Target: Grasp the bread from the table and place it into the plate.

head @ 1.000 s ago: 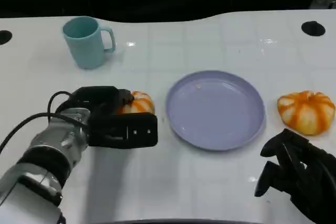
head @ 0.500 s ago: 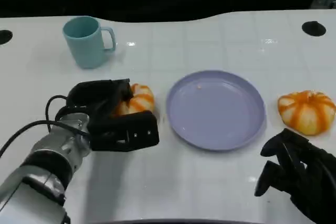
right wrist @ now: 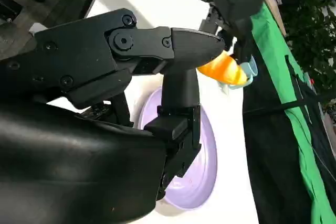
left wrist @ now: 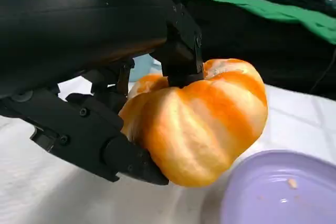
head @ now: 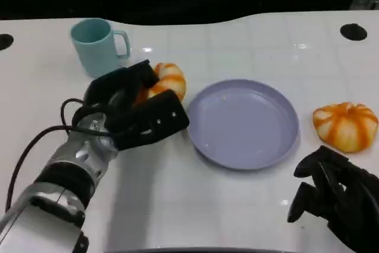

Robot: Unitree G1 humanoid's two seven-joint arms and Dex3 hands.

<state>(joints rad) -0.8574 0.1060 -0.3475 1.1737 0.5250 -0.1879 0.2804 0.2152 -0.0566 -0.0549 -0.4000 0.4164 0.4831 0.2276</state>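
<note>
My left hand (head: 133,114) grips an orange-and-white striped bread (head: 167,80) and holds it above the table, just left of the lavender plate (head: 243,124). In the left wrist view the bread (left wrist: 205,119) sits between the black fingers (left wrist: 105,140), with the plate's rim (left wrist: 278,192) close beside it. A second striped bread (head: 345,125) lies on the table right of the plate. My right hand (head: 331,197) rests near the front right edge, fingers loosely apart, holding nothing. The right wrist view shows that hand (right wrist: 105,103), the plate (right wrist: 202,166) and the held bread (right wrist: 223,69) beyond it.
A light blue mug (head: 96,45) stands at the back left, close behind my left hand. Black round holes mark the table at the far left (head: 5,41) and far right (head: 353,31). A dark drop lies beyond the table's back edge.
My left hand has closed on the bread, lifted it off the table and carried it up and slightly right, nearer the plate. The right hand has not moved.
</note>
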